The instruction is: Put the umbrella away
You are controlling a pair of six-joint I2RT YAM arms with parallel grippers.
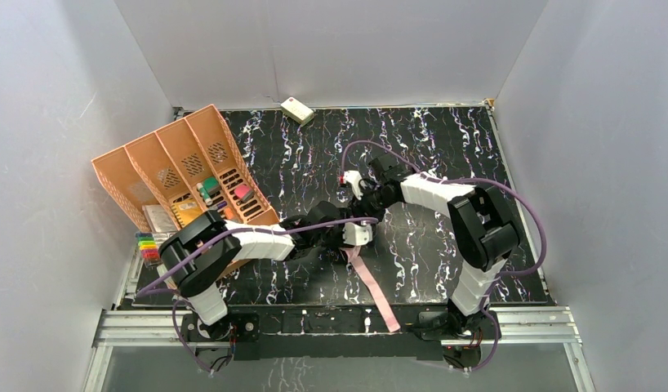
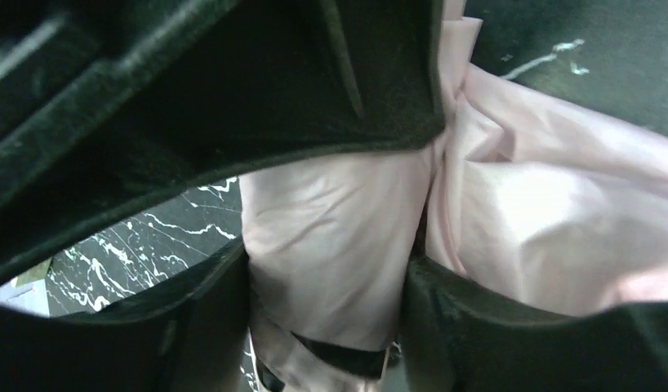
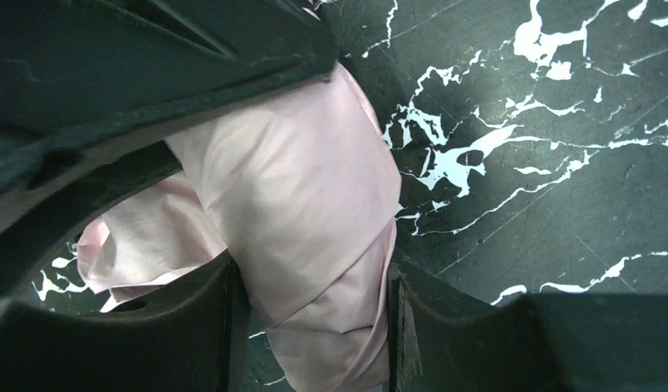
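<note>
This was a robot test cell in a lab: plain pale walls [image 1: 331, 41] boxed in a black marbled table [image 1: 429, 139] on three sides. A left arm [image 1: 233, 243] and a right arm [image 1: 478, 220] stood bolted to an aluminium rail [image 1: 543, 325] at its near edge, trailing purple cables [image 1: 533, 214]. An orange desk organiser [image 1: 163, 159] held stationery.

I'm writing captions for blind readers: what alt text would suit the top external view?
Two robot arms meet at mid-table, the left gripper and right gripper together on a largely hidden umbrella whose pink strap trails toward the near edge. An orange divided organizer sits at the left; a cream box lies at the far edge.
</note>
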